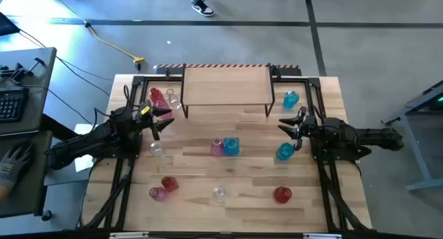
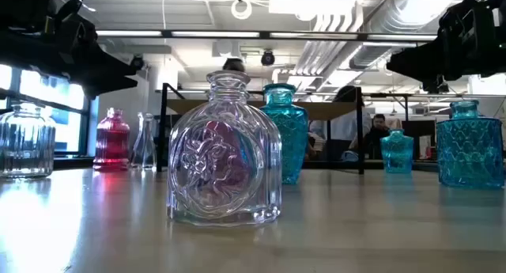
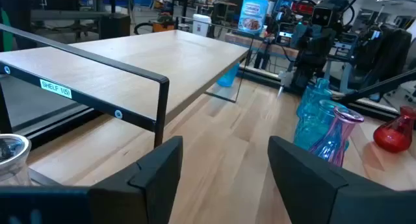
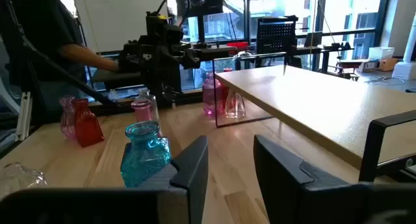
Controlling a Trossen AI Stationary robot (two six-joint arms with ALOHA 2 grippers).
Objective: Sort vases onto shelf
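Note:
The light-wood shelf (image 1: pixel 226 85) stands on black legs at the table's far middle. Several glass vases stand upright on the tabletop. A red vase (image 1: pixel 158 97) and a clear vase (image 1: pixel 173 99) are by the shelf's left end, and a blue vase (image 1: pixel 291 98) is by its right end. A pink vase (image 1: pixel 217 147) and a blue vase (image 1: pixel 231 146) stand mid-table. My left gripper (image 1: pixel 163 118) is open and empty above the table, left of the shelf (image 3: pixel 149 52). My right gripper (image 1: pixel 289 125) is open and empty, just beyond another blue vase (image 1: pixel 285 151).
Near the front edge stand a red vase (image 1: pixel 169 184), a pink vase (image 1: pixel 158 193), a clear vase (image 1: pixel 219 193) and a red vase (image 1: pixel 282 194). Another clear vase (image 1: pixel 158 150) stands below my left gripper. A person's shoe (image 1: pixel 201 7) shows on the floor beyond the table.

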